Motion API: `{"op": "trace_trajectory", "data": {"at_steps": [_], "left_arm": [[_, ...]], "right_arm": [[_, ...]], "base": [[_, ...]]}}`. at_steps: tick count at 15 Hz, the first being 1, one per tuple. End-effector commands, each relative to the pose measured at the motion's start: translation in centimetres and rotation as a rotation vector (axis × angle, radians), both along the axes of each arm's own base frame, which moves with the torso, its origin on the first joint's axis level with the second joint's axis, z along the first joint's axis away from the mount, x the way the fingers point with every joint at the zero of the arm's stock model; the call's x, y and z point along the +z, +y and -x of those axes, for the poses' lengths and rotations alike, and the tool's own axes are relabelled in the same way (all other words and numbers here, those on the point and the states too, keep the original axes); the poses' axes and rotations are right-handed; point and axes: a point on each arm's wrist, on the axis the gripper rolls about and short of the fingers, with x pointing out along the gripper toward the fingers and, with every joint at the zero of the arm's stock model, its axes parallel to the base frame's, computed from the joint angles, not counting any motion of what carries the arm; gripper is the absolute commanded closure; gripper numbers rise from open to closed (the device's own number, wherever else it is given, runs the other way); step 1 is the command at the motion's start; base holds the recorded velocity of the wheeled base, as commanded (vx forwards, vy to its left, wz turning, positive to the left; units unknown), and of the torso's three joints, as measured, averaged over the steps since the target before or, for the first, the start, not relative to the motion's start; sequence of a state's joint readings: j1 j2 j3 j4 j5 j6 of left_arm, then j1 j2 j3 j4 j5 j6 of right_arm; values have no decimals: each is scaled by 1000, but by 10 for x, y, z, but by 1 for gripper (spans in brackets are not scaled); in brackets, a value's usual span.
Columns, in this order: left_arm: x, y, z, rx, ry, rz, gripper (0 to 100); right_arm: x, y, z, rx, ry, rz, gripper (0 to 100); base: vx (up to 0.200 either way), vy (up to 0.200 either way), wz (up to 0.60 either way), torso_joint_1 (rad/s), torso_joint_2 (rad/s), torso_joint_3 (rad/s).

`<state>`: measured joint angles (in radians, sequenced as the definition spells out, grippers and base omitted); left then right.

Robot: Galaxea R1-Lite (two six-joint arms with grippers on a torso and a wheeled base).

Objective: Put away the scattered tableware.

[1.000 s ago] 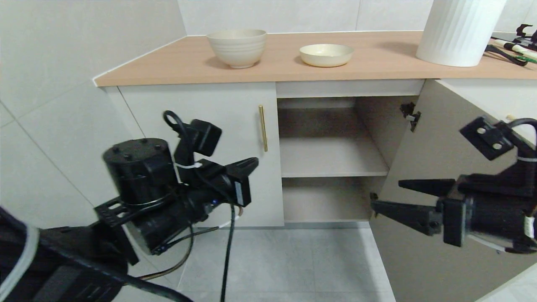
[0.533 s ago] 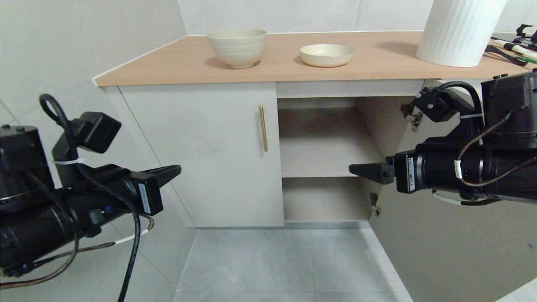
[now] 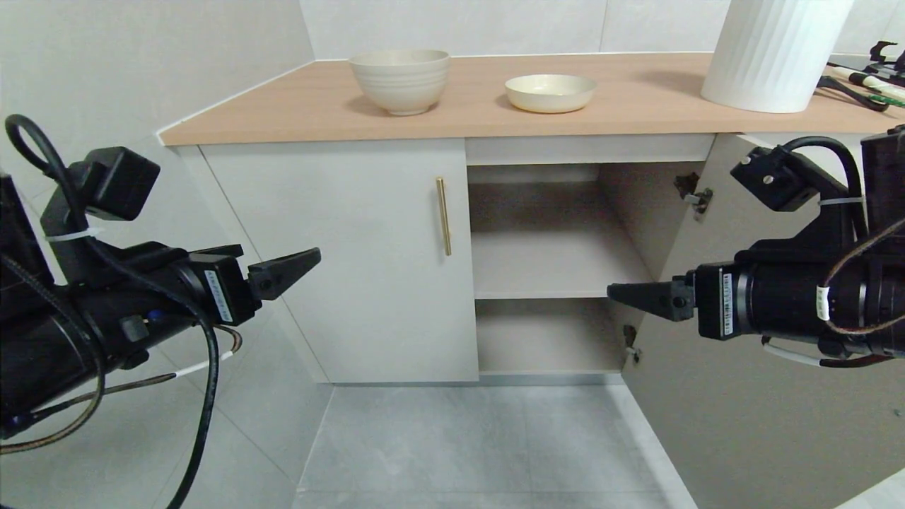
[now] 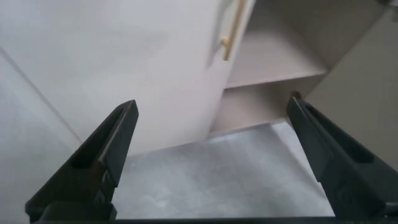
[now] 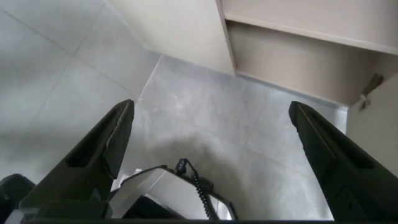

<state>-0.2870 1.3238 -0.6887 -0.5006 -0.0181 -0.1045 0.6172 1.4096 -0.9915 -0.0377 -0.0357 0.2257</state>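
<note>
A ribbed beige bowl (image 3: 400, 79) and a shallow cream dish (image 3: 550, 92) stand on the wooden countertop (image 3: 283, 113), above the cabinet. My left gripper (image 3: 283, 267) hangs open and empty in front of the closed left cabinet door, well below the bowl. In the left wrist view its fingers (image 4: 106, 163) stand wide apart over the floor. My right gripper (image 3: 626, 293) is level with the open compartment's middle shelf (image 3: 558, 267), at its right side, below the dish. It is open too, with its fingers (image 5: 323, 155) spread and nothing between them.
The left door has a gold handle (image 3: 443, 215). The right cabinet door (image 3: 714, 410) is swung open beside my right arm. A tall white ribbed container (image 3: 774, 53) and some utensils (image 3: 859, 79) sit at the counter's right end. Grey tiled floor (image 3: 481, 445) lies below.
My left arm swung away from the cabinet's middle to the left, then rose slightly. My right gripper rose, rolled edge-on at shelf height, then drew back a little to the right.
</note>
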Motion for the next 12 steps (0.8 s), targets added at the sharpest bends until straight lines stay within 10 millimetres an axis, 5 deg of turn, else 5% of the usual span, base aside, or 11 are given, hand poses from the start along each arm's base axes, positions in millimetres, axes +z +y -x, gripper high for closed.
{"op": "trace_trajectory", "data": {"at_steps": [1,6,12], "left_arm": [[-2,0,-3,36,7,-9,0],[0,0,4,30,18,-15,0],[6,2,13,23,78,-29,0]], "right_arm": [[3,-1,2,-33,-17,6,0],[5,0,6,-34,-30,5,0],[3,4,9,-29,-26,19,0]], "base": [[0,0,0,0,0,0],[0,0,0,0,0,0],[200,0,0,2,2,2]]}}
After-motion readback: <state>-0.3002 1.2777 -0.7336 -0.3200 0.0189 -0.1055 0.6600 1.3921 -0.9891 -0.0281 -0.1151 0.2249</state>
